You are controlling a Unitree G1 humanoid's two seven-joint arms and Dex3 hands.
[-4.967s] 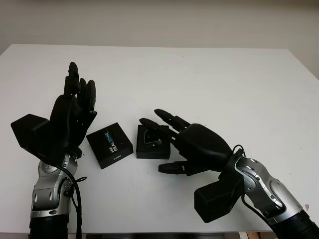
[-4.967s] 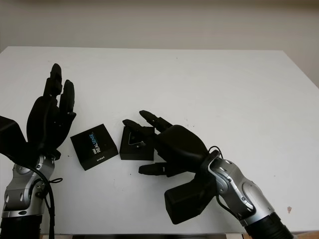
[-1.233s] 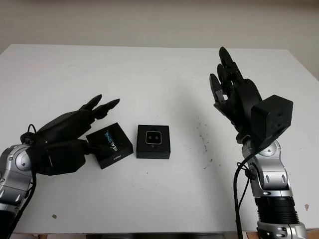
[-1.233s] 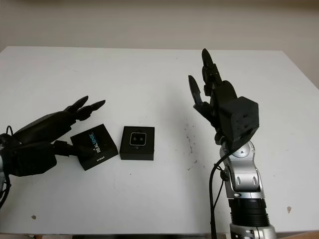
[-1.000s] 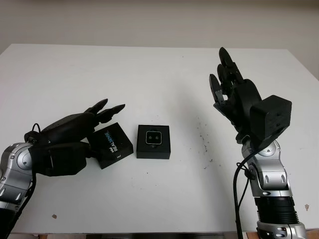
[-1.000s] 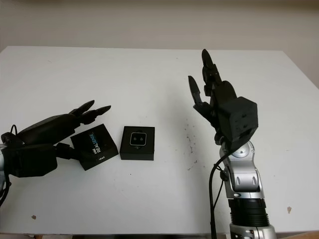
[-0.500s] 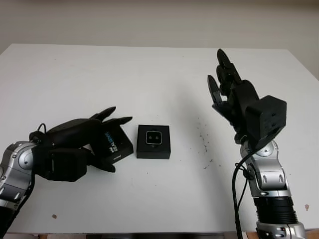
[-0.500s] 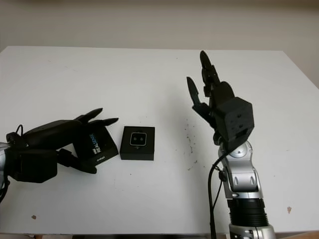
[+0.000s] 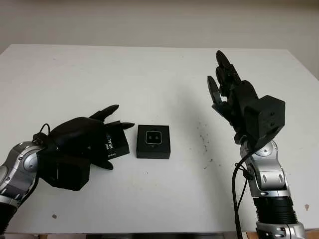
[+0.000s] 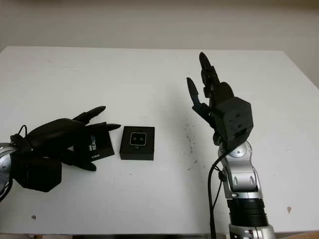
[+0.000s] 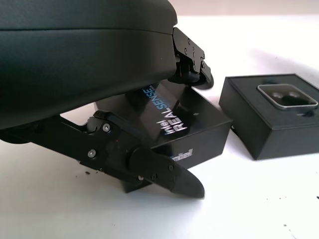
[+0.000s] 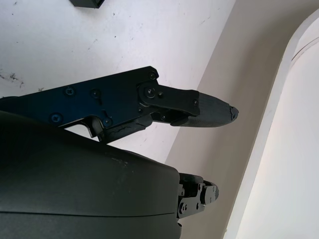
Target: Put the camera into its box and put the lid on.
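Lid (image 11: 184,122) — black, "intel REALSENSE" printed — between the closing fingers of left robot hand (image 9: 82,137).

Before me spreads a white surface (image 9: 149,69), marked with small dark specks (image 9: 202,134) near its middle. Behind its far edge stands a pale wall (image 9: 159,20).

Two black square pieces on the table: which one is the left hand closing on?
The black lid printed with RealSense lettering, between the left hand's fingers. The open black box holding the camera sits untouched beside it.
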